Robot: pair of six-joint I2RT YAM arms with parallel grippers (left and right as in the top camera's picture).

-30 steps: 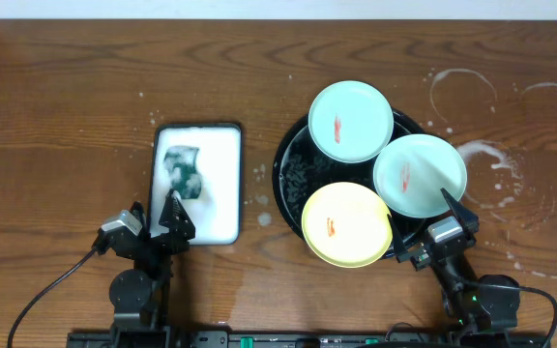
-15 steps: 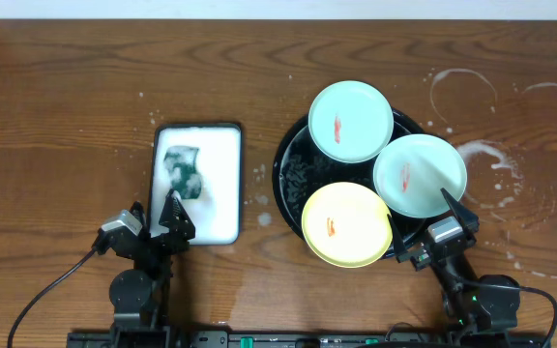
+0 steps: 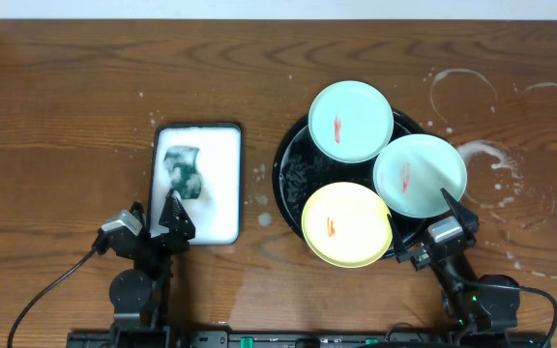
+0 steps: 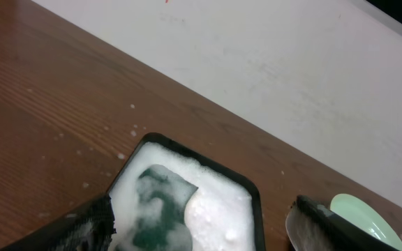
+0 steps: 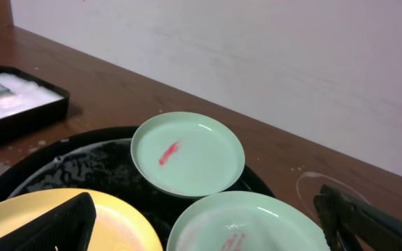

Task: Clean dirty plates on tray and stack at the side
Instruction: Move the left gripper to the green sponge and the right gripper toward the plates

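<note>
Three plates lie in the black tray [image 3: 291, 172]: a mint one [image 3: 351, 121] at the back, a mint one [image 3: 419, 174] on the right, and a yellow one [image 3: 347, 224] at the front. Each has a red smear. My right gripper [image 3: 429, 230] is open just in front of the tray's right edge, nothing between its fingers; its wrist view shows the far mint plate [image 5: 187, 153], the near mint plate [image 5: 257, 219] and the yellow plate [image 5: 121, 223]. My left gripper [image 3: 159, 218] hangs open at the near end of the sponge dish, holding nothing.
A white dark-rimmed dish [image 3: 222, 198] full of suds holds a green sponge [image 3: 184, 170] left of the tray; the left wrist view shows the sponge [image 4: 162, 209]. Whitish soapy rings [image 3: 486, 155] mark the brown tabletop right of the tray.
</note>
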